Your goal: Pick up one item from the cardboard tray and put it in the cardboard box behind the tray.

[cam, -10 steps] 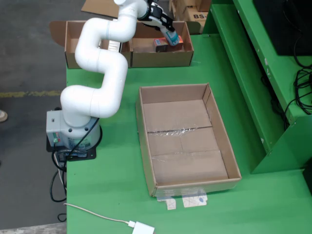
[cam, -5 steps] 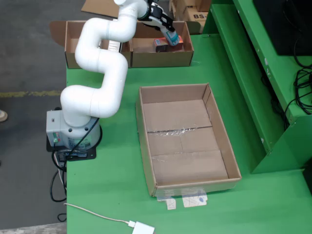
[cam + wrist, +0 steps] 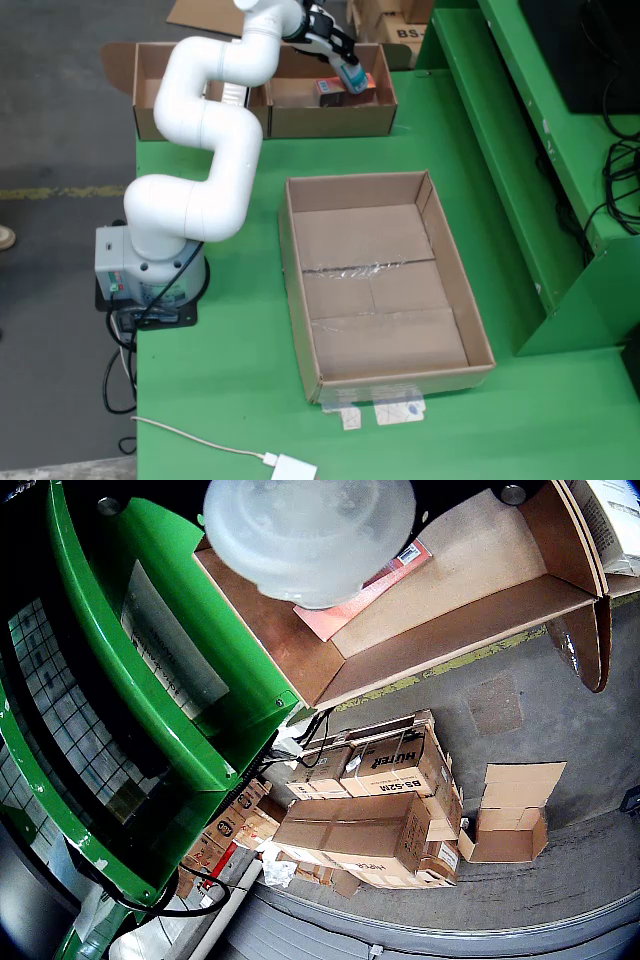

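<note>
The cardboard tray (image 3: 292,262) lies in the middle of the green table and no item shows inside it. Behind it stands the cardboard box (image 3: 330,121). A flat red item (image 3: 348,88) lies in the box's right half. My gripper (image 3: 350,74) holds a translucent item right over that red one. In the wrist view the translucent held item fills the top, and the red item (image 3: 375,585) shows past its edge on the box floor (image 3: 470,555). I cannot tell whether the held item touches the red one.
The box's left half (image 3: 150,100) sits behind my white arm (image 3: 215,120). The arm's base (image 3: 150,270) stands at the table's left edge. A green frame (image 3: 500,150) rises on the right. A white adapter and cable (image 3: 292,467) lie at the front. Stacked cartons (image 3: 380,800) stand on the floor.
</note>
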{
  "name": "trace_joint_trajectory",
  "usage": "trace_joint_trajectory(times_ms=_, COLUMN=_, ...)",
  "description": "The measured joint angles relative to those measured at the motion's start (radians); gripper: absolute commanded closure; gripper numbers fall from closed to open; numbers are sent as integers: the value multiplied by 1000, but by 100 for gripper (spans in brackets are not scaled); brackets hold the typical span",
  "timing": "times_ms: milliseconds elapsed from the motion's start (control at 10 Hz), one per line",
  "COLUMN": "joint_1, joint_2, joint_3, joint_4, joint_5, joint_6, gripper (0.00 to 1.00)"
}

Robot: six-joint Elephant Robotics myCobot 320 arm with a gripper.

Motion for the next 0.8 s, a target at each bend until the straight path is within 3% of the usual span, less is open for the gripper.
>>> trace_joint_trajectory(times_ms=500, joint_1=-3, joint_2=-1, joint_3=0, joint_4=0, joint_5=2, joint_6=6, gripper=0)
trace_joint_trajectory(times_ms=800, joint_1=-5, joint_2=-3, joint_3=0, joint_4=-2, joint_5=2, joint_6=8, gripper=0)
